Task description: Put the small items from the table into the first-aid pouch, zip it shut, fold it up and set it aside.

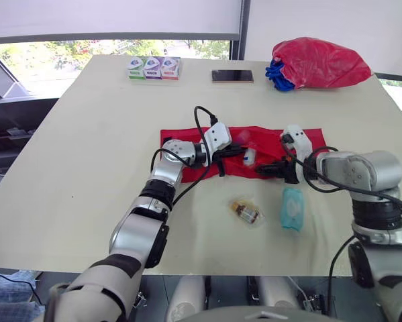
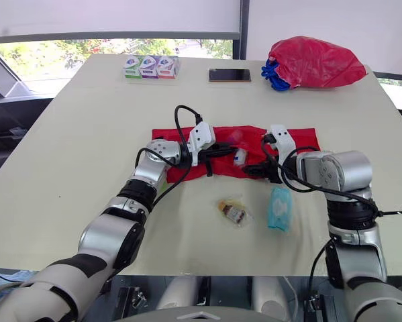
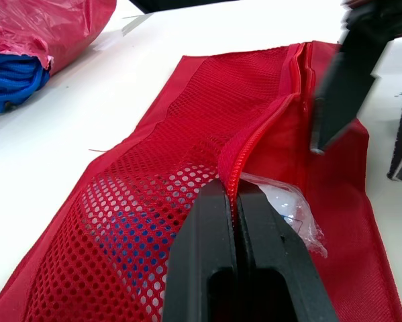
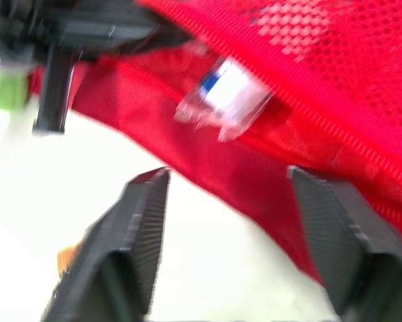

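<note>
Left tool pinched shut on the zip edge of the red mesh fabric pouch, which lies flat mid-bench. Right tool spread wide, empty, at the pouch's near edge. Clear-wrapped white packet half inside the opening. Left to load from the cream bench: wrapped small brown bottle, soft teal packet. Zipping and folding not yet begun, I judge. Far edge: three small boxes, dark phone, red plastic bag. Window beyond.
</note>
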Available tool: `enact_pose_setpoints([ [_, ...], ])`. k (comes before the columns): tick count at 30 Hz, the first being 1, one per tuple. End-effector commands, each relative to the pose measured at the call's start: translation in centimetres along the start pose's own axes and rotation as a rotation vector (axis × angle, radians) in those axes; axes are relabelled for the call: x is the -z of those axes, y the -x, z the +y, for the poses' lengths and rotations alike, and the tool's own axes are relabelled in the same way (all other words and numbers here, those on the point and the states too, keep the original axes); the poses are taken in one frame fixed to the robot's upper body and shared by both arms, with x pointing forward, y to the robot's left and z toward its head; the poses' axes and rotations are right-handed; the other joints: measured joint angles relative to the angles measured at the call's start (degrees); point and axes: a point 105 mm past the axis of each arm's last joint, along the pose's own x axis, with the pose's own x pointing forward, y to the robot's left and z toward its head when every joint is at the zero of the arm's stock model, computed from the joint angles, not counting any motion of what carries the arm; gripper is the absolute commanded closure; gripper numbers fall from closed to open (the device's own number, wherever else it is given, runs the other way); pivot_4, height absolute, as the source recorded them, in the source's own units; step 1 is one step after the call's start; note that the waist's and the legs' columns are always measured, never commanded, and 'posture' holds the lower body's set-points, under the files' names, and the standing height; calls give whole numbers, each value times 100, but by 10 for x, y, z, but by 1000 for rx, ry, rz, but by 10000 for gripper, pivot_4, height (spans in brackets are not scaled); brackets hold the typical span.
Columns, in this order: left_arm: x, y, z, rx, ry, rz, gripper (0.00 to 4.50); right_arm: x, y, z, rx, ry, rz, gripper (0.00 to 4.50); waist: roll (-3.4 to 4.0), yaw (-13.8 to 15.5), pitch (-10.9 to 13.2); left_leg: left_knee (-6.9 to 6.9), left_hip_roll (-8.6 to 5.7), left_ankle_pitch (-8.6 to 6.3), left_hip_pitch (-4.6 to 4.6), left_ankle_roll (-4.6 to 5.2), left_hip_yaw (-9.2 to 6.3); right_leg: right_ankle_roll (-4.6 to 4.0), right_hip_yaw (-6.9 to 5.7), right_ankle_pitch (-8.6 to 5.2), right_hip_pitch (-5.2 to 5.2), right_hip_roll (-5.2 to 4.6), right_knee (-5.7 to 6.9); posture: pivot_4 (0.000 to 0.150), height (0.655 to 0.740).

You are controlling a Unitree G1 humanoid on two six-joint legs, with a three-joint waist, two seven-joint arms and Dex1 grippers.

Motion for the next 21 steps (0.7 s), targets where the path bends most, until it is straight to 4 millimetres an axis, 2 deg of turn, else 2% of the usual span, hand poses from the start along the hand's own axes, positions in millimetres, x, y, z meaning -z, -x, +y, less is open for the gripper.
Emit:
enact_pose_setpoints([
  [1, -12, -2, 4, -5, -27, -43, 45000, -3, -5, 11, -45, 56, -37, 36738, 0, -2, 0, 0, 0, 0, 0, 0, 3, 0, 2, 0, 0, 0, 0, 1500, 7400],
  [3, -13, -2, 4, -4, -26, -43, 45000, -7, -12, 13, -51, 52, -61, 43831, 0, 2, 0, 1, 0, 0, 0, 1, 5, 0, 4, 0, -1, 0, 1, 1500, 7400],
  [9, -13, -2, 4, -1, -27, -42, 45000, -27, -34, 3, -4, 75, -238, 43831, 0, 12, 0, 1, -1, 1, 0, 1, 2, 0, 1, 0, 0, 0, 1, 1500, 7400],
  [14, -13, -1, 5, -2, -30, -37, 45000, -41, -44, -10, 78, 111, -360, 43831, 0, 13, 0, 0, -2, 1, -1, 1, 4, 0, 2, 0, -1, 0, -3, 1500, 7400],
  [18, -13, -1, 5, -1, -29, -36, 45000, -44, -43, -14, 96, 177, -410, 43831, 0, 10, 0, 0, -2, 2, -1, 0, 4, 0, 2, 0, -1, 0, -4, 1500, 7400],
  [21, -12, 0, 5, -4, -27, -33, 45000, -39, -30, 0, -8, 265, -432, 43831, 0, 29, 0, -1, -1, 1, -1, 0, 3, 0, 1, 0, -1, 0, -5, 1500, 7400],
])
